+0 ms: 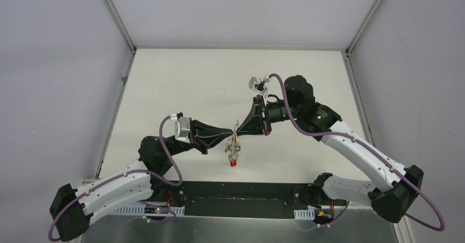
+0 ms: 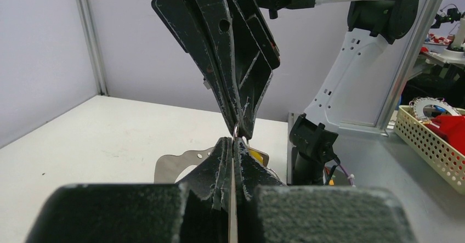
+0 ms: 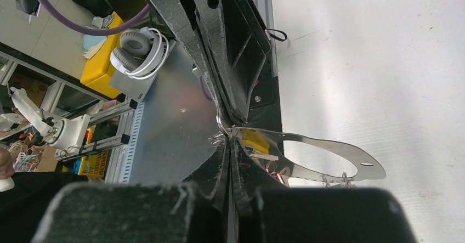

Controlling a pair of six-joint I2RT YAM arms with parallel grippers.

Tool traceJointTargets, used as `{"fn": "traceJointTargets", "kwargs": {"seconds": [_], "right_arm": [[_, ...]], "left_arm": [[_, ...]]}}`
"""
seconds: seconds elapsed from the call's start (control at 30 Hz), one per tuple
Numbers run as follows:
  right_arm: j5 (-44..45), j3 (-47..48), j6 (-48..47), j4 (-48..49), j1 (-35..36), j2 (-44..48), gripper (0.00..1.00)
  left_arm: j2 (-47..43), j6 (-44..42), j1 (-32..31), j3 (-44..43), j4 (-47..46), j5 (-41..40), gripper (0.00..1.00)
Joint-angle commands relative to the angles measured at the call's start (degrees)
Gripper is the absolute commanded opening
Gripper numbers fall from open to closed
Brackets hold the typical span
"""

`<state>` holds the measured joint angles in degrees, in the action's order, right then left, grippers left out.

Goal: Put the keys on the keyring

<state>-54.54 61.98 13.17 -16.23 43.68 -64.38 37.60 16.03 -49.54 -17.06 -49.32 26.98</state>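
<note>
slip risk: the big thin grey oval metal keyring (image 3: 277, 143) is pinched only at its narrow top end, so I reckon it could slide out and drop to the white bench (image 1: 192, 78), taking the keys with it
cause: flat slick metal, a tiny contact patch, and the weight of the bunch hanging below
tug risk: the two pairs of tips are nose to nose, so if the arms pull or twist against each other, one grip probably gives
snag risk: the small wire ring (image 3: 220, 121) sits right in that pinch and could get jammed or popped off
left arm: comes in from the lower left, forearm roughly level, tips at mid-bench and raised off it
right arm: elbow out to the right, wrist swung in from the upper right to meet the left
fingers: black left fingers (image 2: 231, 152) clenched and black right fingers (image 2: 241, 123) clenched too, both at the loop's top end, but I can't tell which pair carries it
keys: small silvery metal keys (image 1: 234, 152) dangle just under the pinch, red plastic tag (image 1: 233, 163) lowest, yellow plastic tag (image 3: 255, 141) beside the loop
</note>
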Motion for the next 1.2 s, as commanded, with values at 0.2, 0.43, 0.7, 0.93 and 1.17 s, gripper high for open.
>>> {"fn": "traceJointTargets", "kwargs": {"seconds": [0.2, 0.43, 0.7, 0.93, 1.17], "right_arm": [[-0.4, -0.9, -4.4, -3.6, 0.0, -1.0, 0.0], [0.5, -0.9, -4.2, -4.0, 0.0, -1.6, 0.1], [8.2, -1.2, -6.8, -5.7, 0.0, 2.4, 0.47], [13.2, -3.0, -8.3, -6.2, -0.1, 6.1, 0.6], [16.2, -3.8, -7.8, -6.4, -0.1, 6.8, 0.71]], "left_arm": [[-1.2, 0.7, -0.3, -0.8, -5.8, -3.2, 0.0], [-0.8, 0.8, -0.3, -0.9, -5.6, -3.1, 0.0], [-1.6, 0.3, -0.3, -1.1, -3.2, -2.9, 0.0], [-2.7, -0.2, -0.2, -1.5, 1.2, -4.3, 0.0], [-1.5, -0.4, -0.3, -5.5, 13.0, -6.2, 0.0]]}}
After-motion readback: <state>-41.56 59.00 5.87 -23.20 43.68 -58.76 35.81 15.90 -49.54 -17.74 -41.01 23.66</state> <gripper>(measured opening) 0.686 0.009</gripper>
